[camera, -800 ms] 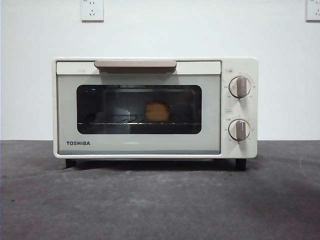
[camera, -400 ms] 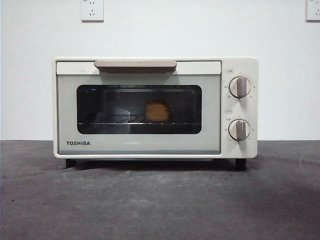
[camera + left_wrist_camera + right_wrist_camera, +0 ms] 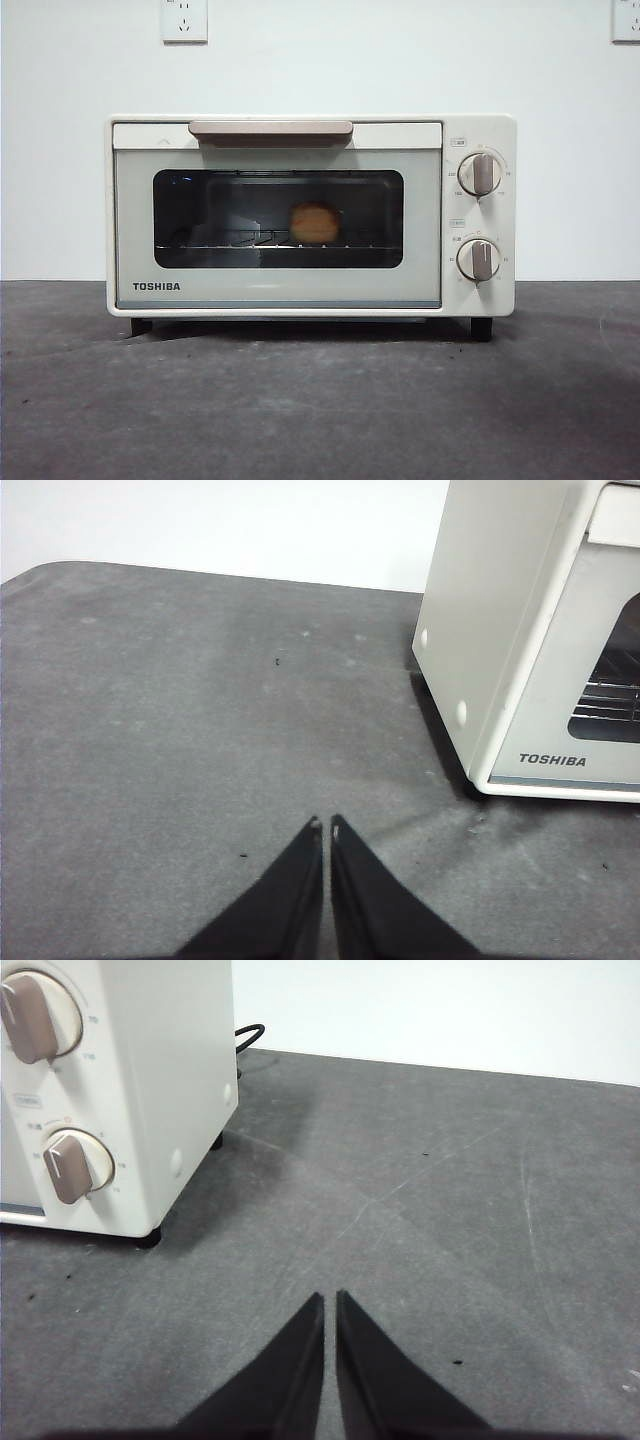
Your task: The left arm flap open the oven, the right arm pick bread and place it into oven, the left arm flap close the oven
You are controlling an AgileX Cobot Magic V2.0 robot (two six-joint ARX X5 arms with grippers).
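The cream-white TOSHIBA oven (image 3: 310,215) stands in the middle of the dark grey table with its door closed, tan handle (image 3: 270,129) at the top. Through the dark glass window I see the round golden-brown bread (image 3: 315,222) resting on the wire rack inside. My left gripper (image 3: 323,827) is shut and empty, hovering over bare table beside the oven's (image 3: 520,650) left side. Off the oven's (image 3: 120,1090) knob side, my right gripper (image 3: 330,1300) is also shut and holds nothing. Neither arm appears in the front view.
Two beige knobs (image 3: 481,174) sit on the oven's right panel. A black power cable (image 3: 248,1033) runs behind the oven. White wall with sockets (image 3: 184,20) stands at the back. Grey table surface (image 3: 320,400) stretches in front.
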